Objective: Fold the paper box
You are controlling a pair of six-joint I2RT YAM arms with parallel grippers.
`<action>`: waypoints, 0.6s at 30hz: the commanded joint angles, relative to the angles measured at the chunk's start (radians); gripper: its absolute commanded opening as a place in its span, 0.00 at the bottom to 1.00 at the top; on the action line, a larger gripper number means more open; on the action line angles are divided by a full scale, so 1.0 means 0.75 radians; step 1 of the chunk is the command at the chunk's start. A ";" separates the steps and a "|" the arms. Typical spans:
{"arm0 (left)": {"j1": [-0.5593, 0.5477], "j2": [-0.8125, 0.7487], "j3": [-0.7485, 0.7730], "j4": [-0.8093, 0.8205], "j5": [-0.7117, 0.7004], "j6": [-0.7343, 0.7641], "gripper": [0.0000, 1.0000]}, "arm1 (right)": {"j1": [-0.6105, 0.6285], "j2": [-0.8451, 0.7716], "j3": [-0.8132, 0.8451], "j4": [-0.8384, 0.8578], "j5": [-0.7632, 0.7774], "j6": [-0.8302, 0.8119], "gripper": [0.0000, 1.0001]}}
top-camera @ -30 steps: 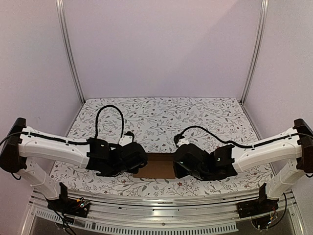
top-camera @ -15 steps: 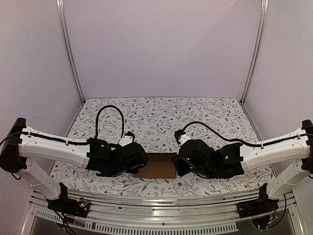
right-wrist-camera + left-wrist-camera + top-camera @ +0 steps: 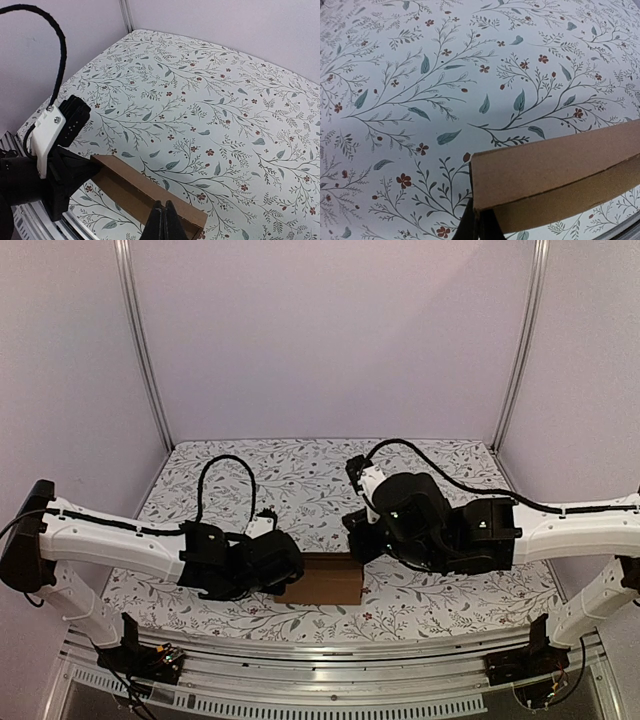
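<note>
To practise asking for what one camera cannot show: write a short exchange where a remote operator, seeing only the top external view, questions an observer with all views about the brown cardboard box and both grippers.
Operator: Is the left gripper gripping the brown cardboard paper box? Its fingers are hidden here.
Observer: Yes. The left wrist view shows it pinched shut on the box's corner edge.
Operator: And the right gripper?
Observer: Its wrist view shows it shut, with nothing between the fingers.
</note>
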 commanded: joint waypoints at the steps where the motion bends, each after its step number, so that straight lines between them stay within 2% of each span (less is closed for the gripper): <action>1: -0.030 0.040 0.009 -0.051 0.076 0.006 0.00 | -0.023 0.113 0.130 -0.026 -0.022 -0.084 0.00; 7: -0.030 0.038 0.001 -0.046 0.087 -0.001 0.00 | -0.024 0.289 0.179 0.022 -0.023 -0.098 0.00; 18: -0.032 0.040 -0.007 -0.040 0.084 0.001 0.00 | 0.011 0.441 0.053 0.116 -0.062 -0.001 0.00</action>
